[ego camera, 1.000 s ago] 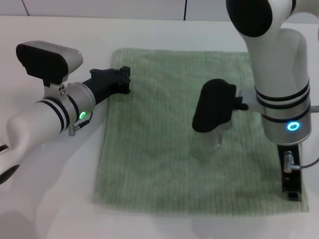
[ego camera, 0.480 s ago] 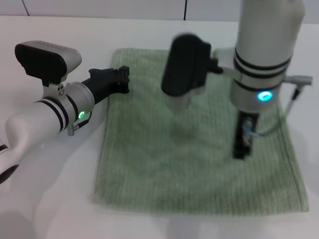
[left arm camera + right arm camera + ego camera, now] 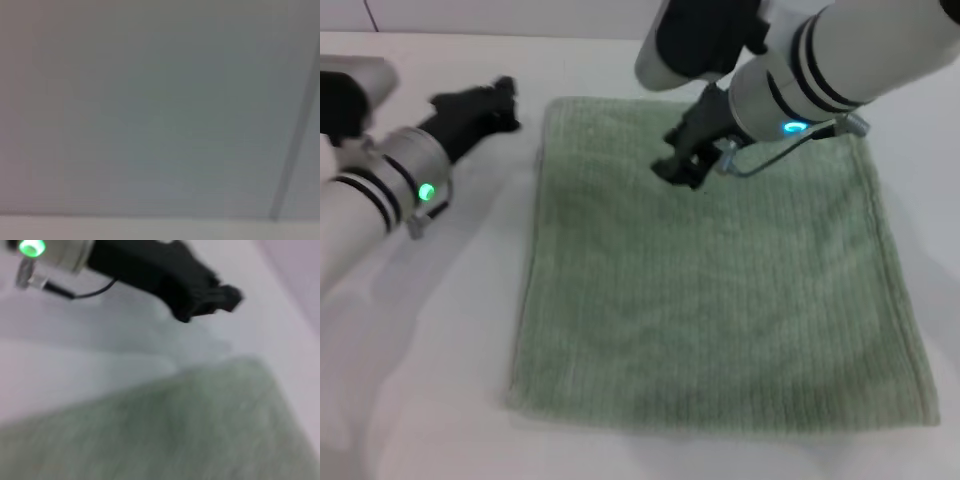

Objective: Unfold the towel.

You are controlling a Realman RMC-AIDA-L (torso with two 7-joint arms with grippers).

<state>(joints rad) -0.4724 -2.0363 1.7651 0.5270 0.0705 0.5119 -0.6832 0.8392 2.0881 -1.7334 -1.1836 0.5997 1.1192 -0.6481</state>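
The towel (image 3: 720,290) is a pale sage-green ribbed cloth lying spread flat on the white table in the head view. My right gripper (image 3: 680,167) hangs over the towel's far middle part, its arm reaching in from the far right. My left gripper (image 3: 480,105) is off the towel, over bare table to the left of its far left corner. The right wrist view shows the towel's corner (image 3: 200,430) with the left gripper (image 3: 200,290) beyond it. The left wrist view shows only a blurred grey surface.
The white table (image 3: 430,370) runs bare to the left of and in front of the towel. A tiled wall with a dark seam (image 3: 692,20) stands behind the table's far edge.
My right arm has swung from the towel's near right edge up to its far middle. My left gripper has pulled back left, away from the towel's far left corner.
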